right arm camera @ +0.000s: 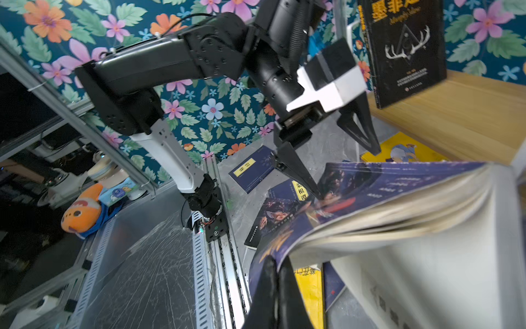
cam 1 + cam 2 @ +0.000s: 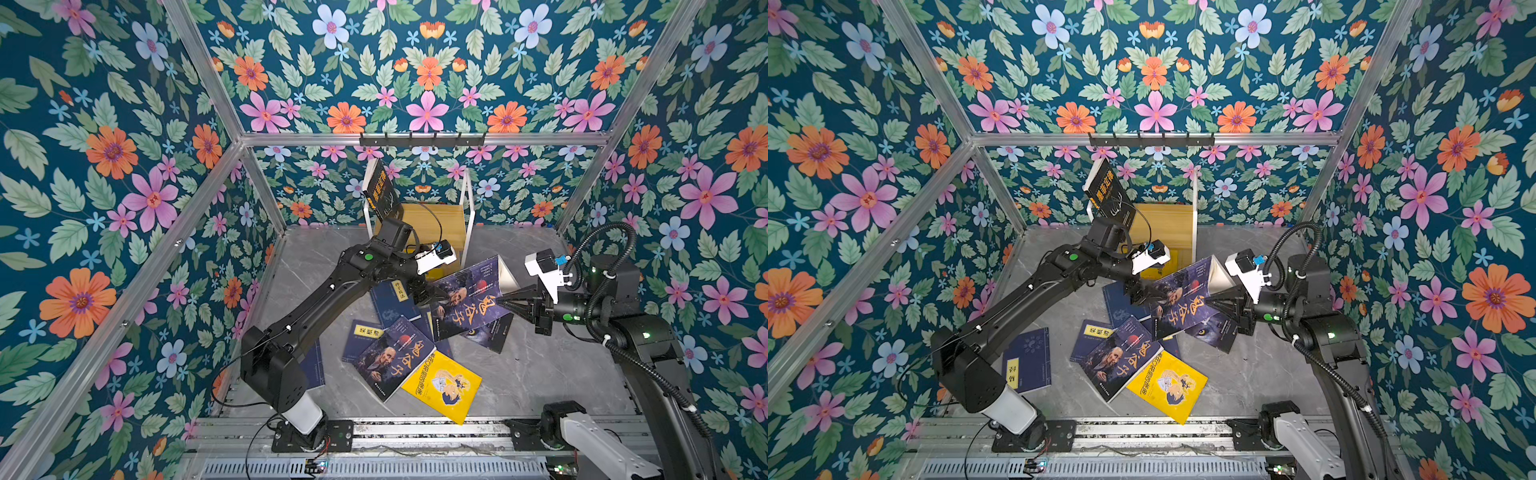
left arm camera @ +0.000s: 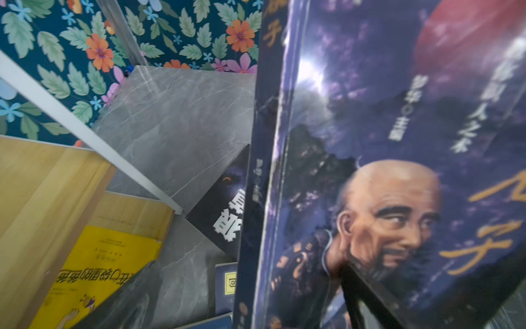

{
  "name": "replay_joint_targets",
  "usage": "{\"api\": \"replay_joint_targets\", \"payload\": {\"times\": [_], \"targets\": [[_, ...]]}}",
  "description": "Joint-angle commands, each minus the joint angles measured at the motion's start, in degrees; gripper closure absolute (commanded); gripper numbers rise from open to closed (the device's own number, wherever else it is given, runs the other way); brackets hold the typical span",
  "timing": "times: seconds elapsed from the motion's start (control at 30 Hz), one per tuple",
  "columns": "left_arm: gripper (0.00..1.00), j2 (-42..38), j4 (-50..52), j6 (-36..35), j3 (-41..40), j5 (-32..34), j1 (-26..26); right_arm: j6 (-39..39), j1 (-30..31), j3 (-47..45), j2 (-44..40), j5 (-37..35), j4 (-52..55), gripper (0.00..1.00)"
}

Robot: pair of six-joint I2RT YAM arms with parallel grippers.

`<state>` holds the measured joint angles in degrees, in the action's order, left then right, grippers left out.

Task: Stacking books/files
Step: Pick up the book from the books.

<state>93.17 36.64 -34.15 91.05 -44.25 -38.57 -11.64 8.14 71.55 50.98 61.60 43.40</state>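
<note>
Clearly only in the right wrist view — left hand [image 1: 347, 174] spread apart, right hand [image 1: 280, 260] clamped on bearded-man book [image 1: 398, 182].

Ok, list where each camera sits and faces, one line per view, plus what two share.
Both top views: high over the base rail, looking down toward the back wall; left arm, right arm, left gripper, right gripper, table, scattered books.
Left wrist: on the left arm, close against the raised bearded-man book, facing the wooden shelf beyond; own dark fingers show.
Right wrist: on the right arm, facing the left arm; own shut fingers pinch that book's cover.
Shared: both wrist views show the raised book and a yellow book in the shelf.
</note>
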Motion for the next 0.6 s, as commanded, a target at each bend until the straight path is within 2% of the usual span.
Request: {"api": "replay_joint_targets", "payload": {"times": [0.0, 0.23, 0.43, 0.57], "targets": [[0.00, 1.3, 2.3, -4.3, 0.1, -8.5, 0.0, -4.7, 0.5, 1.9, 1.3, 5.1, -1.8, 1.00], [0.04, 4.8, 5.0, -5.7, 3.4, -18.3, 0.0, -9.9, 2.7, 5.7, 4.6, 5.9, 2.8, 1.00], [0.01, 6.2, 5.1, -6.2, 8.3, -19.5, 1.5, -13.6, 3.7, 7.6, 5.7, 5.0, 6.5, 1.00], [0.00, 7.2, 2.7, -5.8, 7.7, -21.3, 1.3, -14.2, 4.3, 7.5, 6.0, 4.4, 7.2, 1.00]]}}
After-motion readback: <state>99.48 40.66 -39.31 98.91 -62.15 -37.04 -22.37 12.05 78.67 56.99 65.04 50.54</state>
